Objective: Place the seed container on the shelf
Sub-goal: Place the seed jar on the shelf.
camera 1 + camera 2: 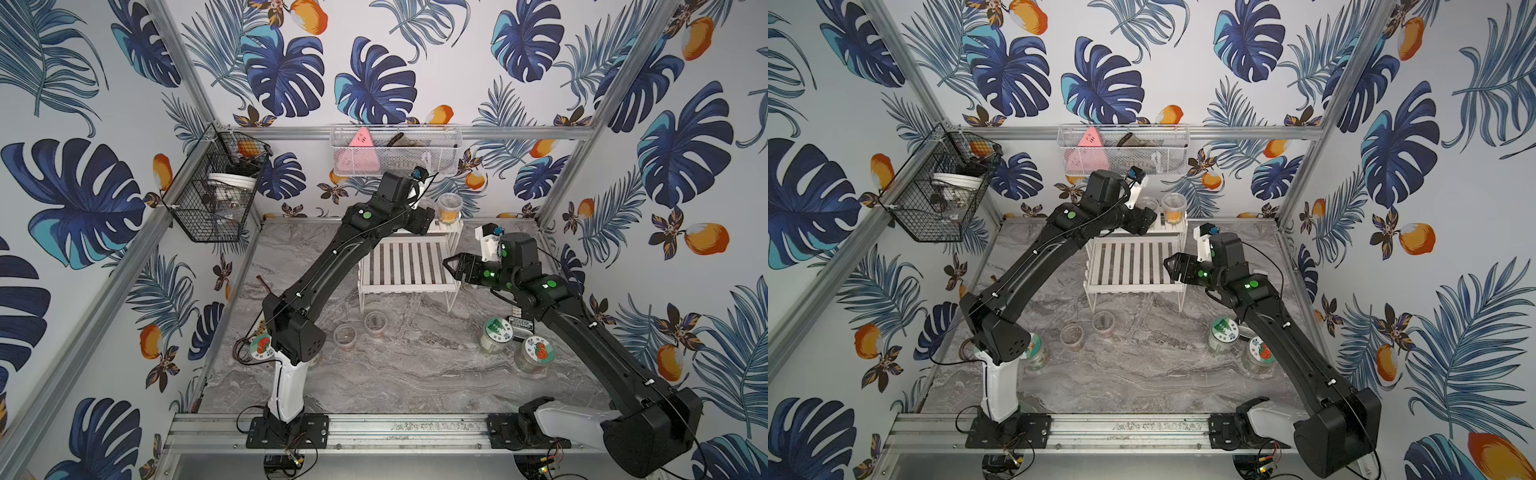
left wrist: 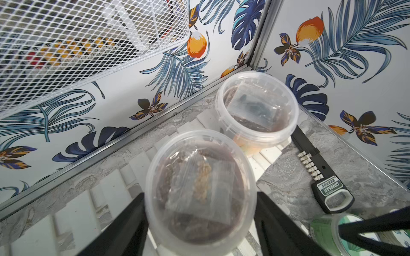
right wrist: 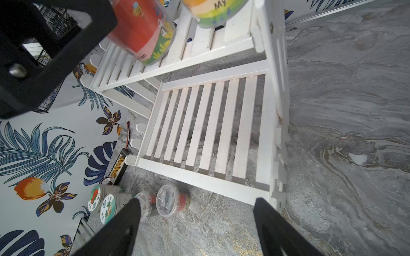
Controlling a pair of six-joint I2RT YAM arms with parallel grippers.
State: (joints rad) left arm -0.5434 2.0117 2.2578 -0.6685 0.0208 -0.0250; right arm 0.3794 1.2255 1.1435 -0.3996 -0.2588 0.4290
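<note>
Seed container point(image 2: 199, 190) sits clamped in left gripper point(image 2: 199, 196) at shelf point(image 3: 199, 180) top tier; I seat it flat before release (right gripper point(image 3: 197, 200) spread, empty).

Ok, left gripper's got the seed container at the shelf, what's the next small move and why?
Probably ease the seed container down flat on the top tier of the shelf: the left gripper clasps it over those slats beside another tub, and I can't tell it's seated.
</note>
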